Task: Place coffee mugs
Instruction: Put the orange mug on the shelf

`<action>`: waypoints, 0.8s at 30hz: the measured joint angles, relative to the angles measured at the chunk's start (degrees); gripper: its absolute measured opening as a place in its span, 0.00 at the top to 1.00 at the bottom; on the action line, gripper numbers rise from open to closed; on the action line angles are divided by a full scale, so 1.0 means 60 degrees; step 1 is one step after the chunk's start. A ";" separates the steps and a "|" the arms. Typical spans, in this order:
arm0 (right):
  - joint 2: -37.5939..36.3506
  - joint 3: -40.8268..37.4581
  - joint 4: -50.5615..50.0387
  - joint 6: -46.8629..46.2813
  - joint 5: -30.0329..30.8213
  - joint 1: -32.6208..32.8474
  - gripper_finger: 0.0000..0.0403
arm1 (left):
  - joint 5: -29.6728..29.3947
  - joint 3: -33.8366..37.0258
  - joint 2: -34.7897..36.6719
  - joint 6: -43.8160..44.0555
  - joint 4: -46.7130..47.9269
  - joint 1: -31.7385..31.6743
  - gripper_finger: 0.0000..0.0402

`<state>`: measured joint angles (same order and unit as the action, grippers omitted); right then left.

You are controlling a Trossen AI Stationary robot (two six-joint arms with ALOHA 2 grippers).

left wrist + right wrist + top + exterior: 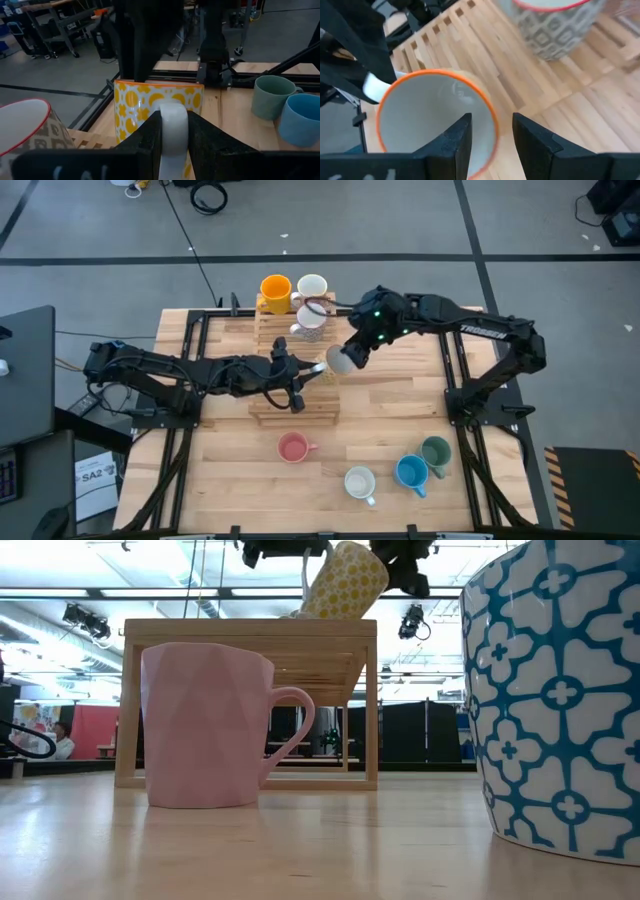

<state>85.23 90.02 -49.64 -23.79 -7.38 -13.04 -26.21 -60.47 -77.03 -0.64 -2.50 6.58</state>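
Observation:
A yellow-patterned mug (135, 107) with an orange rim and a white inside hangs tilted above the wooden slatted rack (296, 402) at mid-table; in the low view this mug (345, 582) is clear of the rack top. My left gripper (173, 120) is shut on it. My right gripper (492, 119) is open, one finger over the mug's mouth and one outside its rim (492, 131), with a gap on both sides. An orange mug (275, 290), a white mug (312, 286) and a red-rimmed patterned mug (310, 320) stand upright at the rack's far end. My left gripper pinches the mug's white handle (173, 107) between its two fingers, coming about level from the table's left. The mug is lifted clear of the rack and tilted, its mouth (338, 360) facing up and toward my right gripper.
On the near table stand a pink mug (293, 447), a white mug (360, 482), a blue mug (412, 472) and a green mug (436, 450). The low view has the pink mug (205, 725) and a blue-patterned mug (560, 690) close up.

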 joint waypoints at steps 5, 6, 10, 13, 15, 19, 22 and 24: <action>-0.0610 0.0000 -0.0314 0.0004 0.0063 -0.0168 0.64 | -0.0437 0.0000 0.0000 0.0056 -0.0054 0.0002 0.81; -0.0736 0.0000 -0.0354 0.0011 0.0153 -0.0170 0.64 | -0.0531 0.0000 0.0000 0.0158 -0.0089 0.0001 0.81; -0.1214 0.0000 -0.0568 0.0251 0.0817 -0.0110 0.64 | -0.1009 0.0000 0.0000 0.0305 -0.0120 -0.0009 0.81; -0.1470 0.0000 -0.0745 0.0259 0.1416 0.0003 0.64 | -0.1324 0.0000 0.0000 0.0344 -0.0120 -0.0006 0.81; -0.1534 0.0000 -0.0751 0.0265 0.1813 0.0089 0.64 | -0.1438 0.0000 0.0000 0.0544 -0.0117 -0.0010 0.81; -0.1420 -0.0022 -0.0727 0.0290 0.2226 0.0246 0.64 | -0.1452 0.0000 0.0000 0.1015 -0.0095 -0.0116 0.81; -0.1240 -0.0088 -0.0755 0.0495 0.2222 0.0337 0.64 | -0.1451 0.0000 0.0000 0.1199 -0.0097 -0.0259 0.81; -0.1132 -0.0102 -0.0729 0.0503 0.2226 0.0362 0.64 | -0.1457 0.0000 0.0000 0.1297 -0.0106 -0.0381 0.81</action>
<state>78.44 89.41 -54.02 -20.77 5.98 -10.87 -34.95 -60.47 -77.03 7.13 -3.14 4.29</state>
